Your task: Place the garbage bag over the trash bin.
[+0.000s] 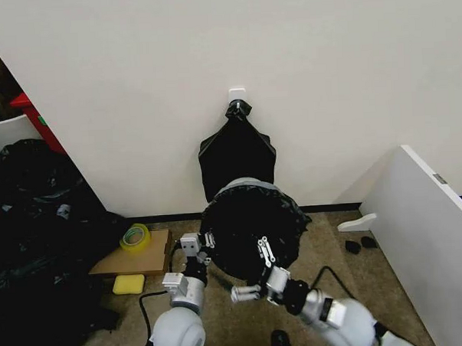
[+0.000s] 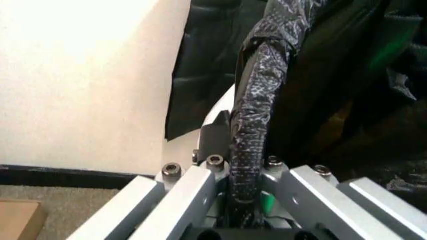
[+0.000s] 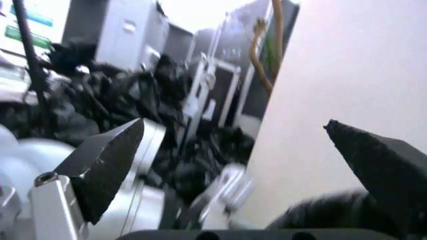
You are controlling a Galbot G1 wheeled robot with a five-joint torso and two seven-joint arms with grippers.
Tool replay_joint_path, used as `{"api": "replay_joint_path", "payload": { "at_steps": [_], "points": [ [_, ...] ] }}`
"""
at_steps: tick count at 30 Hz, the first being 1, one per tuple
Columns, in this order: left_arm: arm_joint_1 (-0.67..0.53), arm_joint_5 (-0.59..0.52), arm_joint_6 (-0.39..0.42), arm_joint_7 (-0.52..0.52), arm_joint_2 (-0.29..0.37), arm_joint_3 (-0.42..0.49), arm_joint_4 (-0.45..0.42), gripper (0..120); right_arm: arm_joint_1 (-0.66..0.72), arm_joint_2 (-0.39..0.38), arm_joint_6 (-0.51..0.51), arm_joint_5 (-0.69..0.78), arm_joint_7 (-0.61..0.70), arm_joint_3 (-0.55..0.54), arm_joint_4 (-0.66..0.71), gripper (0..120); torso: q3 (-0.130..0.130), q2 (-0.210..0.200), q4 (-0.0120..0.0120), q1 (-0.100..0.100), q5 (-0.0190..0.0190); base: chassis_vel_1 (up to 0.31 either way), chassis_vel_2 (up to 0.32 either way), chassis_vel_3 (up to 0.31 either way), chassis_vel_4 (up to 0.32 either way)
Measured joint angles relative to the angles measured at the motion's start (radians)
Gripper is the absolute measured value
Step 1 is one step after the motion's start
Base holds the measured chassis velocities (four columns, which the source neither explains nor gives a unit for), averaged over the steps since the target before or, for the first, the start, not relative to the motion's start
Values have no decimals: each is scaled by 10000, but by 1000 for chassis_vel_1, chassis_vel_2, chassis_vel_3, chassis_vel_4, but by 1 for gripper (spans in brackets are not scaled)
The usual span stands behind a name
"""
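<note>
The trash bin (image 1: 247, 189) is standing on the floor against the wall, straight ahead of the robot, and the black garbage bag (image 1: 245, 230) is already lying over its mouth, with more black plastic hanging from a wall hook (image 1: 237, 94) above it. The left hand (image 1: 196, 245) is sitting right at the bin's left rim, and in the left wrist view its fingers (image 2: 183, 192) are closing around a bunched fold of the bag (image 2: 257, 95) where it is wrapping over the off-white rim (image 2: 217, 110). So that hand is touching the work, gripping the film at the edge. The right hand (image 1: 263, 253) is hovering at the near edge of the bin, just in front of the opening, and its two dark fingertips (image 3: 107, 165) are standing wide apart with nothing between them. The bin is lying forward of both hands, its axis upright, and the left one looks nearer to the rim. I would judge that the remaining work turns on the near and right side of the rim, which the free right hand is closest to
</note>
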Motion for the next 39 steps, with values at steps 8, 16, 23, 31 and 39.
{"api": "replay_joint_path", "payload": {
  "at_steps": [8,16,23,31,39],
  "points": [
    [-346,551,-2738,2829,396,-231,1336,0,576,-618,-1823,2156,1783,2344,244,100,0,0,-2,0,-3,0,0,0,0],
    [-517,423,-3829,3946,610,-364,1853,0,893,-1020,-1868,2965,1244,2865,-580,100,1,0,1,0,2,0,0,0,0],
    [-490,371,-3931,4069,661,-369,1698,0,1129,-966,-1669,3481,-789,2874,-1267,100,1,0,1,0,1,0,0,0,0],
    [-391,340,-3917,4035,703,-316,1400,0,1175,-945,-1468,2496,-649,2948,-1635,100,1,0,2,1,2,0,0,0,0],
    [-253,373,-4040,4240,710,-281,1154,0,1225,-949,-1405,2390,-505,3025,-2006,100,0,0,1,0,0,0,0,0,0]
  ]
}}
